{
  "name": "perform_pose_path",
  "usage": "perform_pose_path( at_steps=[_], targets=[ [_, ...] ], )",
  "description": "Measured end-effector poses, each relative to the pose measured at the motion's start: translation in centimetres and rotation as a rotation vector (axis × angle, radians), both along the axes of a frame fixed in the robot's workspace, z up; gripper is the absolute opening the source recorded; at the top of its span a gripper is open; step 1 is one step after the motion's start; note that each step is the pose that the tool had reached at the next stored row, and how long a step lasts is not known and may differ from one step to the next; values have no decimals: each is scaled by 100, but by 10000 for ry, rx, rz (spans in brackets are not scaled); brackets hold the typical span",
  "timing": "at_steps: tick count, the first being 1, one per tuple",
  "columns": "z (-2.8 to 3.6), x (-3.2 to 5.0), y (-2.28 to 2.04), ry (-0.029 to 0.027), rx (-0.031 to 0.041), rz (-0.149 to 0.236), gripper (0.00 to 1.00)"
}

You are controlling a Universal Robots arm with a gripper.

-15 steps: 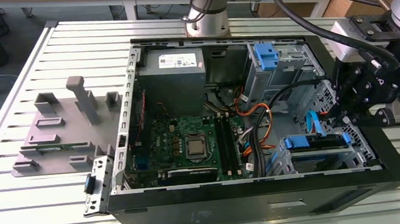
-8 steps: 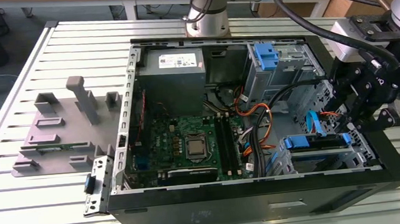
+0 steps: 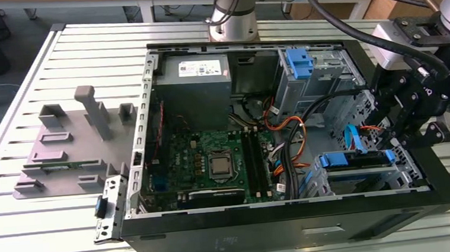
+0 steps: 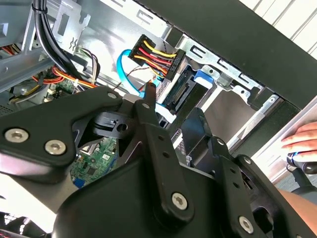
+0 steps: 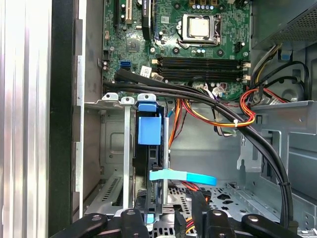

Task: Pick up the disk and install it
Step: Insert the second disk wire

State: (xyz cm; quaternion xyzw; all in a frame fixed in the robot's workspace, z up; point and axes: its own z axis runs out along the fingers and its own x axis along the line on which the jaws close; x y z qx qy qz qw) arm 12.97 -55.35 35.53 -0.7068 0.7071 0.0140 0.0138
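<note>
Disk: the disk (image 3: pixel 354 160) sits on its edge in the metal drive cage (image 3: pixel 405 160) just under the gripper (image 3: pixel 403 128); its blue frame (image 5: pixel 149 130) shows in the first wrist view.
Gripper: black metal; I cannot tell if it is apart or together.
Computer case: open black box (image 3: pixel 296 231) with a green board (image 3: pixel 211 162).
Table: ribbed silver metal (image 3: pixel 50 233).
Hand: a person's hand (image 4: pixel 303 140) rests past the case.
</note>
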Motion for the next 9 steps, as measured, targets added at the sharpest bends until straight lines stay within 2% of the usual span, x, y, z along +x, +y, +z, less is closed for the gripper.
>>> perform_pose_path(
  at_steps=[9],
  targets=[
    [0, 31, 0, 0, 0, 0, 48]
  ],
)
